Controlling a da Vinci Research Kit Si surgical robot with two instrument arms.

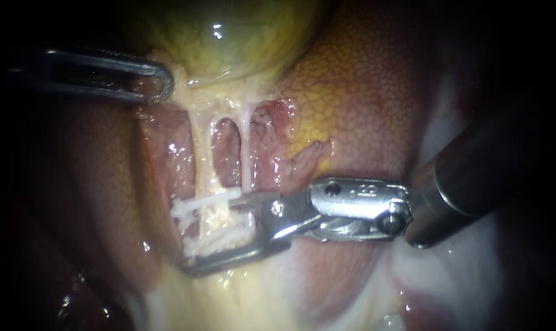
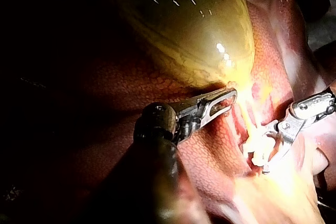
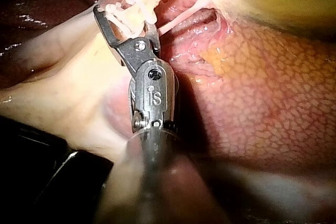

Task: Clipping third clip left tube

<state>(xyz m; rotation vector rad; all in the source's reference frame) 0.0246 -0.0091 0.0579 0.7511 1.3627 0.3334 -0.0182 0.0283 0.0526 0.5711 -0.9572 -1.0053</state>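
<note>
Left tube [image 1: 201, 159]: the thicker of two pale strands, runs down from the gallbladder's neck at centre of the endoscope view, its lower end between the right instrument's jaws. Liver [image 1: 363, 92]: mottled orange-red, fills the field on both sides of the dissected bed. Gallbladder [image 1: 228, 37]: green-yellow, glossy, sits above the tubes. Right instrument [image 1: 210, 233]: shaft enters from the right, jaws parted with a clear gap, one jaw above and one below the clipped stretch, straddling the left tube. Cannot tell whether either jaw presses on the tube or on a clip. Left instrument [image 1: 158, 78]: shaft enters from the left, slotted jaws clenched on pale tissue at the gallbladder's neck, just beside the top of the left tube; left wrist view shows the same jaws lying together under the gallbladder. Right tube [image 1: 246, 153]: thin, whitish, runs parallel to the left tube, a reddish window between them; its lower end meets the upper jaw. Upper clip [image 1: 198, 206]: white, crosses the left tube. Lower clips [image 1: 219, 240]: white, bunched on the tube just inside the lower jaw; count unclear.
</note>
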